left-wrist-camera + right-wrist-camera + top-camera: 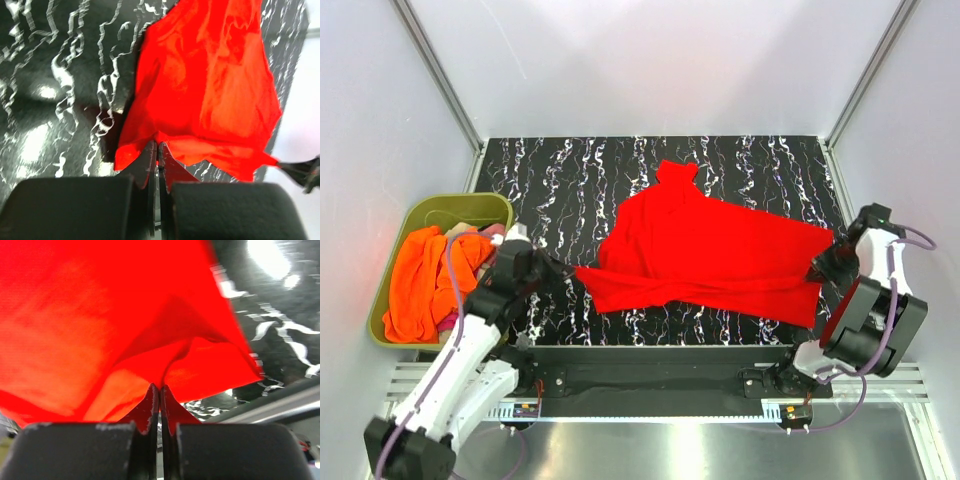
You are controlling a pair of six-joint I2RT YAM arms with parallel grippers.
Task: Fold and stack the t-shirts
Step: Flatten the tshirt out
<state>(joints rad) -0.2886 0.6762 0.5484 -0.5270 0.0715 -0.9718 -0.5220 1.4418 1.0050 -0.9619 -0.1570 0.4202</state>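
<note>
A bright red t-shirt (710, 250) is stretched across the black marbled table (570, 180), held between both arms. My left gripper (570, 272) pinches its left edge, shut on the cloth (205, 85), with the jaws (158, 145) pressed together on a fold. On the right, my right gripper (820, 268) is shut on the shirt's right edge (100, 330), its tips (160, 387) closed on a bunched fold. An orange t-shirt (420, 280) lies in the tub, with bits of magenta and beige cloth beside it.
An olive-green plastic tub (470, 205) stands at the table's left edge. White walls with metal corner posts enclose the table. A metal rail (650, 375) runs along the near edge by the arm bases.
</note>
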